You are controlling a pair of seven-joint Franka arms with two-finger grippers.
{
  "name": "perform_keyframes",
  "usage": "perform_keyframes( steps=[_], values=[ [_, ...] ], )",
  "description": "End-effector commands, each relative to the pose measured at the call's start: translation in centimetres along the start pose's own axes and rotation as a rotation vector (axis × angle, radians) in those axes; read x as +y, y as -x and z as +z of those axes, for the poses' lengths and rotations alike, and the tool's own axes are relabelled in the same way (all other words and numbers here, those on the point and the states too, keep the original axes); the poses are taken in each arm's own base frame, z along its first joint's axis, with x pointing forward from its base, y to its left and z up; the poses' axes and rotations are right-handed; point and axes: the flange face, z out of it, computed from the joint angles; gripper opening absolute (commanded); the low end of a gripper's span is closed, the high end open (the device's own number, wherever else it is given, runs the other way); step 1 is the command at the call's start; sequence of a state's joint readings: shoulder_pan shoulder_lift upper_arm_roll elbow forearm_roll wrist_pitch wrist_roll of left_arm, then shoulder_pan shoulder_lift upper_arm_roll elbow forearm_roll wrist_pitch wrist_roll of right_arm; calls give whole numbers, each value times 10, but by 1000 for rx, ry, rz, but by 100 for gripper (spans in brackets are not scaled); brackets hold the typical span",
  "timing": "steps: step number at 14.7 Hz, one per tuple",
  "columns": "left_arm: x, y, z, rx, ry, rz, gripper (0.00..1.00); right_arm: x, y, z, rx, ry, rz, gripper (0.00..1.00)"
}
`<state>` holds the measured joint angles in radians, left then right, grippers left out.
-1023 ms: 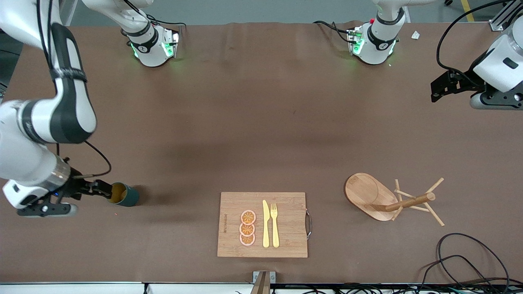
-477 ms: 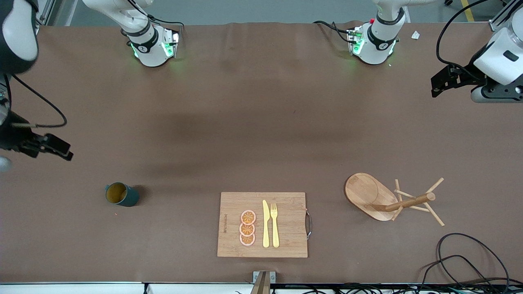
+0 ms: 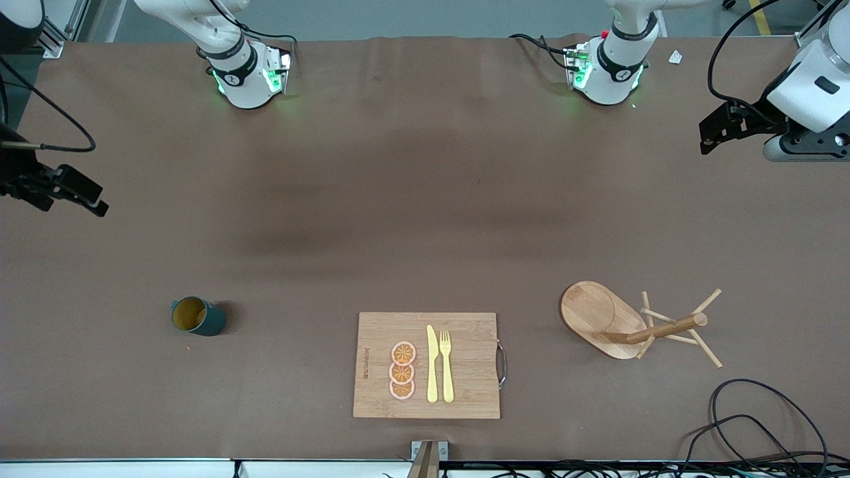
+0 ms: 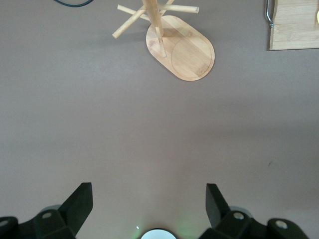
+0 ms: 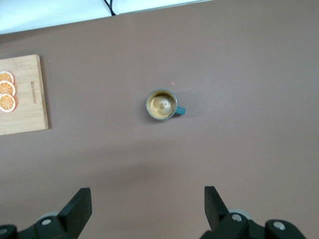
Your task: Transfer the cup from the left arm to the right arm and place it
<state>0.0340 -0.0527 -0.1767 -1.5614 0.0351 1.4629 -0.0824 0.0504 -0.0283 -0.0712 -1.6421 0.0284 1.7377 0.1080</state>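
Note:
The dark teal cup [image 3: 197, 317] with a tan-yellow inside stands upright on the brown table, toward the right arm's end and beside the cutting board. It also shows in the right wrist view [image 5: 162, 104], with its handle sticking out sideways. My right gripper [image 3: 85, 198] is open and empty, raised over the table edge at its own end, well apart from the cup; its fingers [image 5: 79, 204] frame bare table. My left gripper [image 3: 709, 136] is open and empty, raised over the left arm's end; its fingers [image 4: 79, 199] frame bare table.
A wooden cutting board [image 3: 465, 385] near the front edge carries orange slices [image 3: 402, 370], a yellow knife [image 3: 432, 364] and a fork [image 3: 446, 365]. A wooden peg rack [image 3: 624, 322] on an oval base stands toward the left arm's end, also in the left wrist view [image 4: 182, 47]. Cables [image 3: 750, 411] lie at the front corner.
My right gripper was at the cup's rim, let go and rose away toward the table's edge; the cup stays put. My left gripper shifted slightly.

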Motion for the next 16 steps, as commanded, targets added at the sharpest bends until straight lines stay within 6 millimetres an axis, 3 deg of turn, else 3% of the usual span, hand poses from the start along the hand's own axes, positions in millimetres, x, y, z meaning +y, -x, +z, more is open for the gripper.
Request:
perform_keyframes(
  steps=[1,3,5,8,11,16],
  values=[
    [-1,4,-10,29,-6,7,100,0,18,-7,-4,49,-46,100],
    [-1,1,-10,29,-1,6,100,5,16,-12,3,77,-40,100],
    [0,0,-9,26,0,6,100,6,8,-43,68,68,-35,100],
    [0,0,-9,26,-2,6,100,5,-1,-58,99,68,-55,100],
    [0,-1,-8,23,-2,5,100,4,7,-46,13,70,-62,100],
    [0,-1,-7,21,0,5,100,-2,9,-50,12,67,-76,100]
  ],
)
